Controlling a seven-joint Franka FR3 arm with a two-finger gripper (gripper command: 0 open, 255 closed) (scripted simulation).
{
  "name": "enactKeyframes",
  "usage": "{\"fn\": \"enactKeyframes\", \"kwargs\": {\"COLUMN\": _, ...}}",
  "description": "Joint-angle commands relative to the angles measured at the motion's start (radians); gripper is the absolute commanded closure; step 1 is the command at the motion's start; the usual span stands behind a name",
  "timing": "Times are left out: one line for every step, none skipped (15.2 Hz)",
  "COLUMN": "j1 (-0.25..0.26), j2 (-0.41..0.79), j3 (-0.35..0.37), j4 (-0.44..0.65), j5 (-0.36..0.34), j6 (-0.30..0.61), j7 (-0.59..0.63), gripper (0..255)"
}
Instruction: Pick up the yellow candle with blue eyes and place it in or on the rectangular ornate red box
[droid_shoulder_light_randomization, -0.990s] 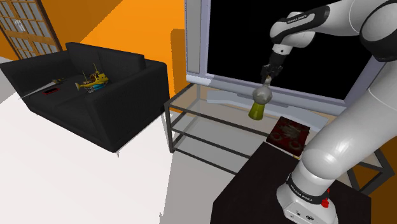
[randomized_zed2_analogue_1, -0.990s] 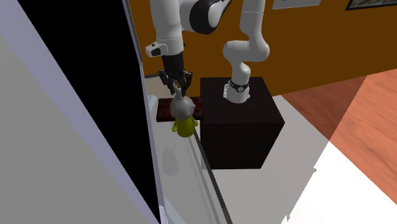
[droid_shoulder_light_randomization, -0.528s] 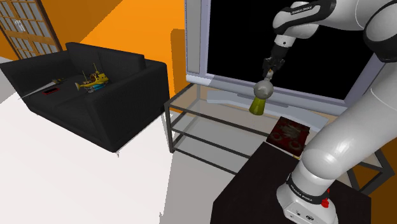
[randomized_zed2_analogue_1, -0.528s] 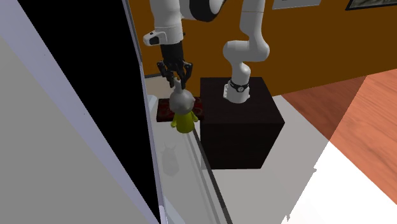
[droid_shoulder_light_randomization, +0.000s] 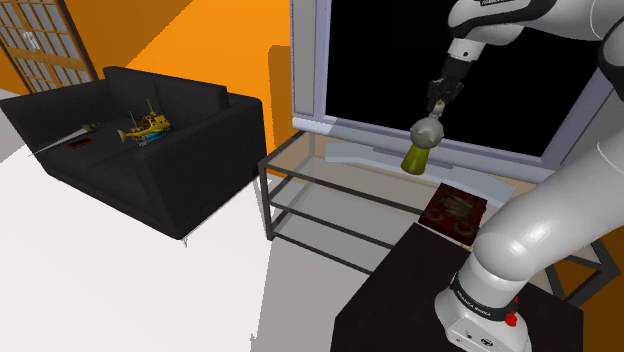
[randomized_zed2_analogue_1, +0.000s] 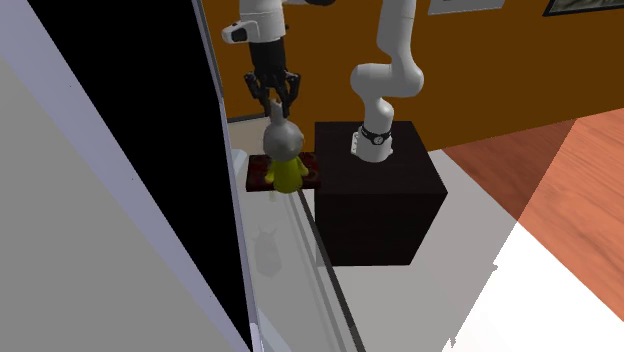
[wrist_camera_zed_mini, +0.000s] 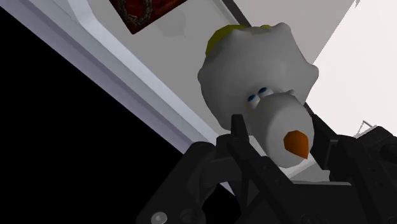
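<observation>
Candle (droid_shoulder_light_randomization: 421, 149) is up higher and nearer the red box (droid_shoulder_light_randomization: 456, 212) than a second ago, hanging over the glass worktop (droid_shoulder_light_randomization: 320, 166), not yet above the box. Jaws clamped on its narrow top nub. Likely light, stiff and slick, so it may swing or slip

1. A black sofa (droid_shoulder_light_randomization: 150, 155) stands at the shoulder view's left.
2. A yellow toy boat (droid_shoulder_light_randomization: 146, 126) sits on the sofa.
3. A glass table (droid_shoulder_light_randomization: 310, 165) stands beside the sofa.
4. A big grey frame (droid_shoulder_light_randomization: 305, 60) at the table's back holds a black area.
5. The wall (droid_shoulder_light_randomization: 230, 40) is orange.
</observation>
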Motion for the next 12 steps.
{"fn": "enactKeyframes", "kwargs": {"j1": -0.017, "j2": -0.042, "j3": -0.003, "j4": 0.011, "j5": -0.024, "j6": -0.047, "j7": -0.012, "gripper": 255}}
{"fn": "enactKeyframes", "kwargs": {"j1": -0.027, "j2": -0.063, "j3": -0.005, "j4": 0.013, "j5": -0.035, "j6": -0.067, "j7": -0.019, "gripper": 255}}
{"fn": "enactKeyframes", "kwargs": {"j1": -0.036, "j2": -0.083, "j3": -0.008, "j4": 0.017, "j5": -0.046, "j6": -0.089, "j7": -0.027, "gripper": 255}}
{"fn": "enactKeyframes", "kwargs": {"j1": -0.046, "j2": -0.101, "j3": -0.01, "j4": 0.022, "j5": -0.057, "j6": -0.11, "j7": -0.036, "gripper": 255}}
{"fn": "enactKeyframes", "kwargs": {"j1": -0.055, "j2": -0.119, "j3": -0.013, "j4": 0.028, "j5": -0.067, "j6": -0.132, "j7": -0.046, "gripper": 255}}
{"fn": "enactKeyframes", "kwargs": {"j1": -0.064, "j2": -0.135, "j3": -0.017, "j4": 0.035, "j5": -0.077, "j6": -0.154, "j7": -0.056, "gripper": 255}}
{"fn": "enactKeyframes", "kwargs": {"j1": -0.072, "j2": -0.151, "j3": -0.02, "j4": 0.044, "j5": -0.086, "j6": -0.176, "j7": -0.067, "gripper": 255}}
{"fn": "enactKeyframes", "kwargs": {"j1": -0.081, "j2": -0.165, "j3": -0.024, "j4": 0.054, "j5": -0.095, "j6": -0.199, "j7": -0.078, "gripper": 255}}
{"fn": "enactKeyframes", "kwargs": {"j1": -0.089, "j2": -0.178, "j3": -0.029, "j4": 0.065, "j5": -0.104, "j6": -0.221, "j7": -0.09, "gripper": 255}}
{"fn": "enactKeyframes", "kwargs": {"j1": -0.096, "j2": -0.191, "j3": -0.034, "j4": 0.077, "j5": -0.112, "j6": -0.244, "j7": -0.102, "gripper": 255}}
{"fn": "enactKeyframes", "kwargs": {"j1": -0.103, "j2": -0.202, "j3": -0.04, "j4": 0.091, "j5": -0.12, "j6": -0.267, "j7": -0.115, "gripper": 255}}
{"fn": "enactKeyframes", "kwargs": {"j1": -0.11, "j2": -0.211, "j3": -0.045, "j4": 0.106, "j5": -0.128, "j6": -0.29, "j7": -0.129, "gripper": 255}}
